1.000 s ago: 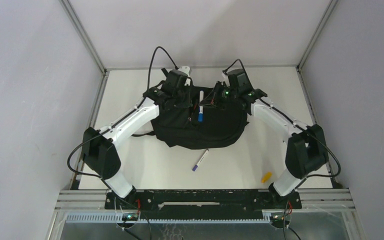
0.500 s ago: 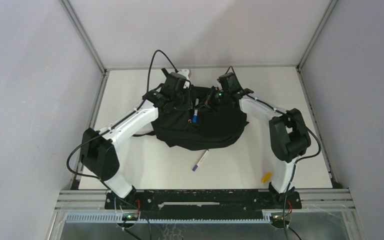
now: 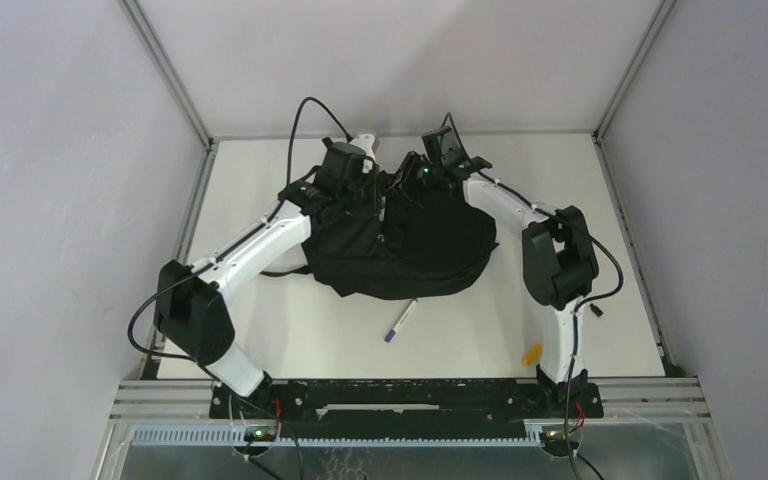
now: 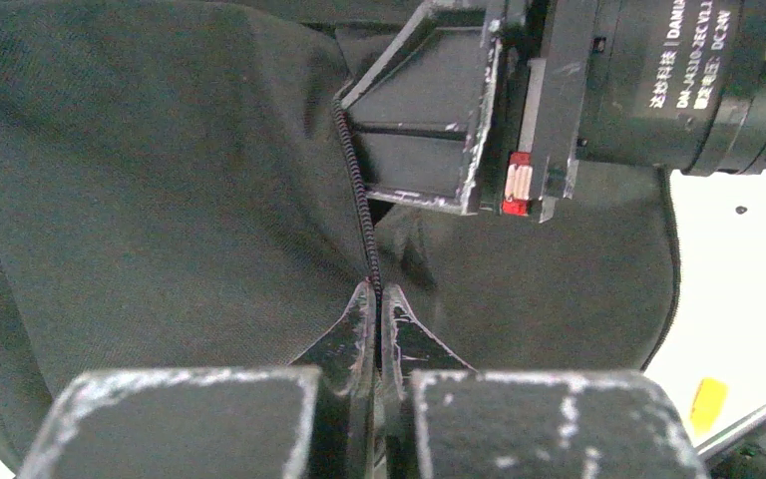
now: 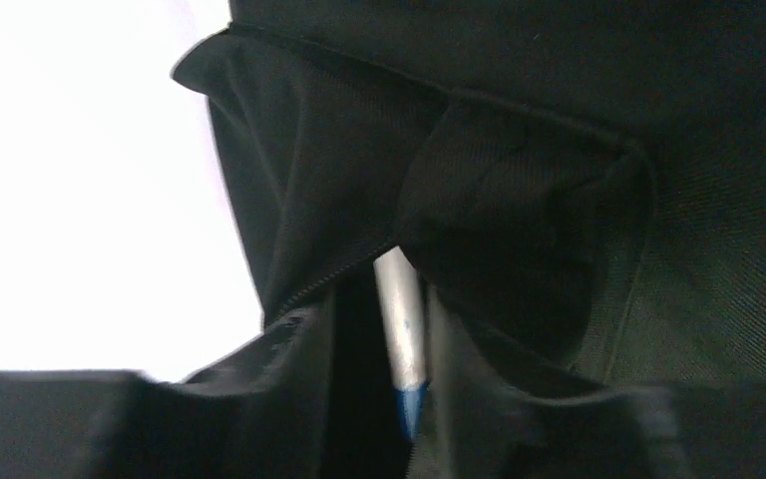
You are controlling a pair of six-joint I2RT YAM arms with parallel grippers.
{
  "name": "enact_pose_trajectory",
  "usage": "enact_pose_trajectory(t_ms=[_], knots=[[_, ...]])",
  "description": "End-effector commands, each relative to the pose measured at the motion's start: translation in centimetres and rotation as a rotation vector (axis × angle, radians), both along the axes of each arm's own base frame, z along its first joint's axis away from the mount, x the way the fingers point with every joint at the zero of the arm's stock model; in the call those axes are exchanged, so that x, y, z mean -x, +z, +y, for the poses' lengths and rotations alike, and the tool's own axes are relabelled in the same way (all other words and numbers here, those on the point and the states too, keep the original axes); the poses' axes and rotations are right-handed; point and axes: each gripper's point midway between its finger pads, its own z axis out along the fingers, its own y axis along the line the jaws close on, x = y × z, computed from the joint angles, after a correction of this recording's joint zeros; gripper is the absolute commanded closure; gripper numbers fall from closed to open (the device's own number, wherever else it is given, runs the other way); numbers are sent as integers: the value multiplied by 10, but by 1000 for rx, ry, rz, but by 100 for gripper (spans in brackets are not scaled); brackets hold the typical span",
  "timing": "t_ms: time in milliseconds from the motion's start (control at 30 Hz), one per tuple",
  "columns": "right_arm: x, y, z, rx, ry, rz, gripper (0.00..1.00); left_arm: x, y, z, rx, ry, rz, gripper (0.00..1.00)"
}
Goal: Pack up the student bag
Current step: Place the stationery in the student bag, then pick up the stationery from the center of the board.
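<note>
The student bag [image 3: 410, 255] is a black fabric backpack lying flat in the middle of the table. My left gripper [image 3: 358, 195] is at its far edge, and in the left wrist view it [image 4: 376, 299] is shut on the bag's zip edge [image 4: 359, 190], holding the fabric up. My right gripper [image 3: 400, 195] is over the same opening, right beside the left one. In the right wrist view a white pen with a blue end [image 5: 399, 324] points down into the dark opening of the bag [image 5: 519, 200]. The right gripper [image 5: 389, 419] is open, with a gap beside the pen.
A second white pen with a purple cap [image 3: 400, 321] lies on the table in front of the bag. A small yellow object [image 3: 532, 353] sits near the right arm's base. Grey walls stand on both sides and behind.
The right arm swung left and further over the bag's opening. The white and blue pen, which stood above the bag, went down into it and the right jaws parted. The left gripper kept its hold.
</note>
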Motion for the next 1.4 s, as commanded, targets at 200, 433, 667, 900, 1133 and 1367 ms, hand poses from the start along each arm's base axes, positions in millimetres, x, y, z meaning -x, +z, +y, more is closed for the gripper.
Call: enact_pose_trajectory(t_ms=[200,433,667,900,1133,1367], knots=[[25,54,-6,47,61,-180,43,9,32,-6,74,-56,-69,100],[67,70,-68,210,35,-238,44,8,28,-3,66,-53,-64,100],[120,46,-264,539,-437,-166,41,6,23,-4,63,-55,-55,100],[218,-34,-345,629,-709,177,38,5,20,-8,74,-72,-39,100],[274,-85,-334,616,-766,433,37,7,14,-9,71,-78,-18,100],[289,-104,-322,574,-746,482,36,5,10,-7,58,-58,-9,100]])
